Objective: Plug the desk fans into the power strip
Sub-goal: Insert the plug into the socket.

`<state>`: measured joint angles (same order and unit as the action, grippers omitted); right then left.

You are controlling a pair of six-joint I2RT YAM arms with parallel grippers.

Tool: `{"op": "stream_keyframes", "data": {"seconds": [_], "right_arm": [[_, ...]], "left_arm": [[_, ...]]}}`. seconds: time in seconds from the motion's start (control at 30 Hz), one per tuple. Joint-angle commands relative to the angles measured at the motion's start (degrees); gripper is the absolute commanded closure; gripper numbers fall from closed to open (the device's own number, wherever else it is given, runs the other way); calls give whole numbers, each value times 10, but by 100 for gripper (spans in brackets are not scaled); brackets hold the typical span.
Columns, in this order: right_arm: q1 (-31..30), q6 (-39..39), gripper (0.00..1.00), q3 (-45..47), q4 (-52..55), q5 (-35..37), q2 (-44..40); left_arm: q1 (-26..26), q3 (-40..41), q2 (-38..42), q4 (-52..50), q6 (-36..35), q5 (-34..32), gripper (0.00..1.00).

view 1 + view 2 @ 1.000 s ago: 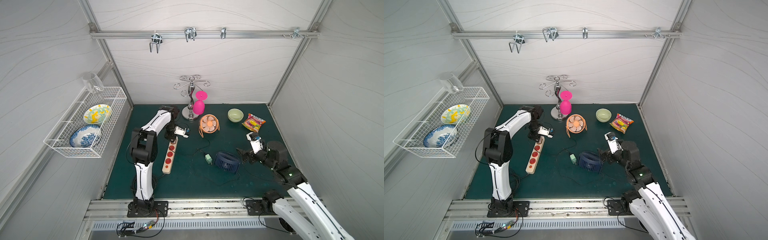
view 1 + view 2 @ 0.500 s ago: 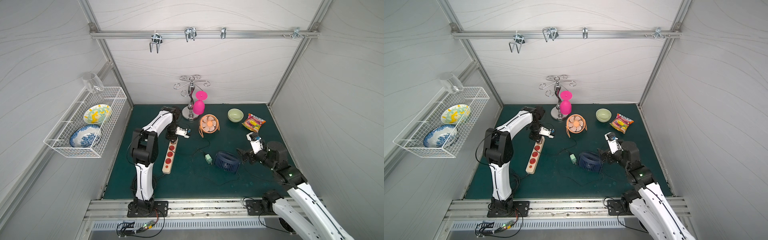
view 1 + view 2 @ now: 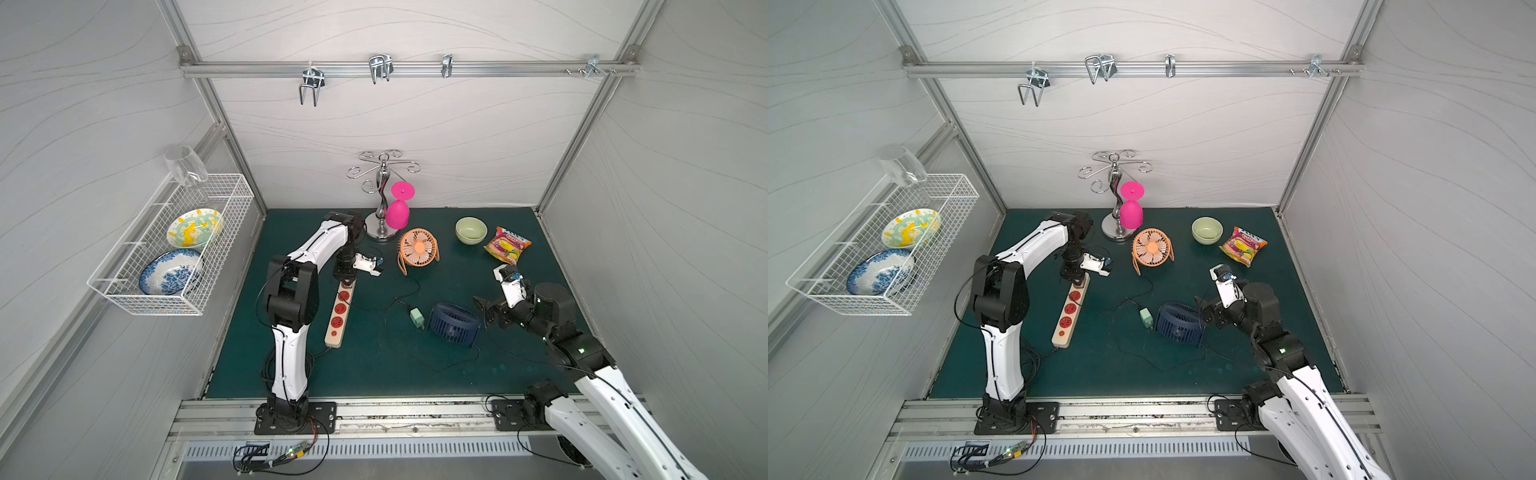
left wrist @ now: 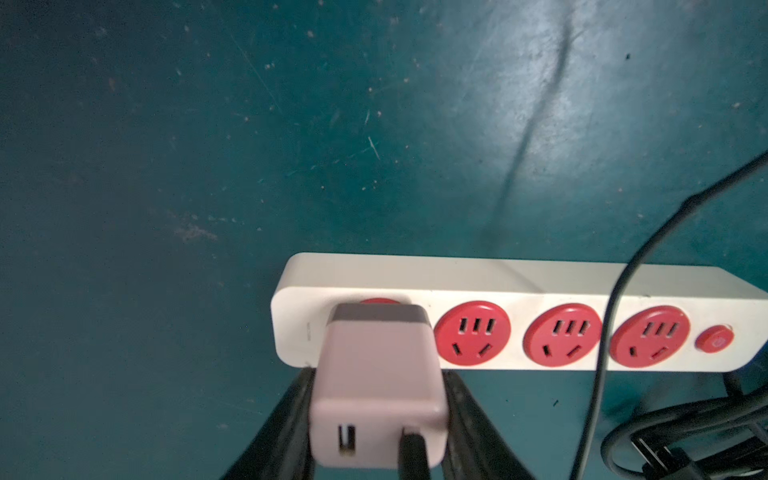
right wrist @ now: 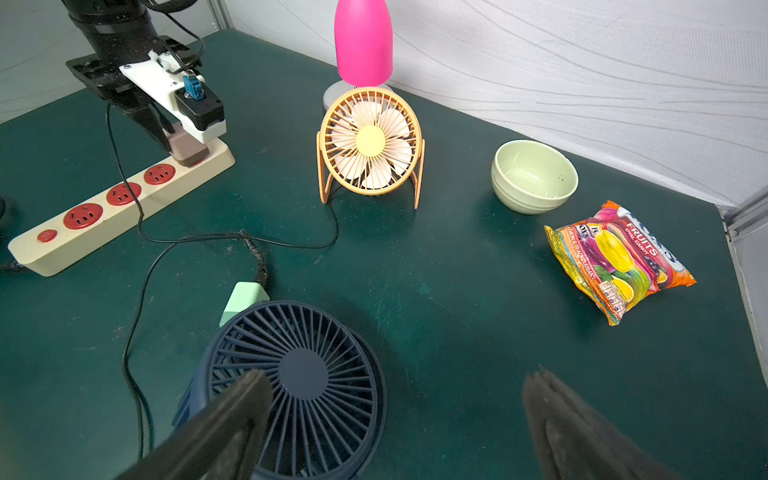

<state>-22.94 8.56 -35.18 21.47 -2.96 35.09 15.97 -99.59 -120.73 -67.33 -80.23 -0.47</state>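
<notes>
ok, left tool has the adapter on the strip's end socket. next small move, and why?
Probably open the left tool and let go. The pink adapter stands with its grey base down on the end socket of the power strip; only a red sliver shows and no prongs, so it looks seated. Its cord appears to lead to the orange fan.

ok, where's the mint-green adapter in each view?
Top view: mint-green adapter lies on the mat beside the navy fan, on its power strip side.
Top view: same spot, beside the navy fan.
Left wrist: not in it; the pinkish adapter there is a different one.
Right wrist: pokes out from behind the navy fan's grille.
Shared landmark: the navy fan.
</notes>
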Motion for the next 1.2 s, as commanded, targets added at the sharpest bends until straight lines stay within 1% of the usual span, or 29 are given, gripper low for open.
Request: {"op": "stream_keyframes", "data": {"seconds": [0.0,0.17,0.3,0.43,0.6,0.67,0.7,0.77,0.87,0.97,1.1,1.13,1.17], "right_arm": [[1,2,1,5,-10,2,-6],[0,2,1,6,-11,5,-2],[1,3,1,6,-11,6,-6],[1,3,1,6,-10,7,-2],[1,3,1,6,-9,9,-5],[1,3,1,6,-9,8,-1],[1,3,1,5,-8,6,1],[1,4,1,5,-7,4,-2],[1,4,1,7,-9,9,-4],[1,4,1,5,-7,4,0],[1,4,1,7,-9,8,-5],[1,3,1,8,-9,9,-2],[1,3,1,7,-11,6,0]], "left_arm": [[7,73,-71,63,4,47,100],[-8,58,-71,68,4,9,100],[-8,52,-75,82,-3,-34,100],[1,12,-98,75,48,-32,100],[8,23,-110,98,54,-50,100],[9,29,-97,106,66,-35,100],[8,34,-88,108,66,-26,98],[10,53,-70,122,55,-20,88],[10,67,-37,124,53,-3,80],[10,73,-4,103,54,18,69],[8,79,34,85,41,18,57],[7,75,43,77,40,19,48],[6,72,53,71,40,22,42]]}}
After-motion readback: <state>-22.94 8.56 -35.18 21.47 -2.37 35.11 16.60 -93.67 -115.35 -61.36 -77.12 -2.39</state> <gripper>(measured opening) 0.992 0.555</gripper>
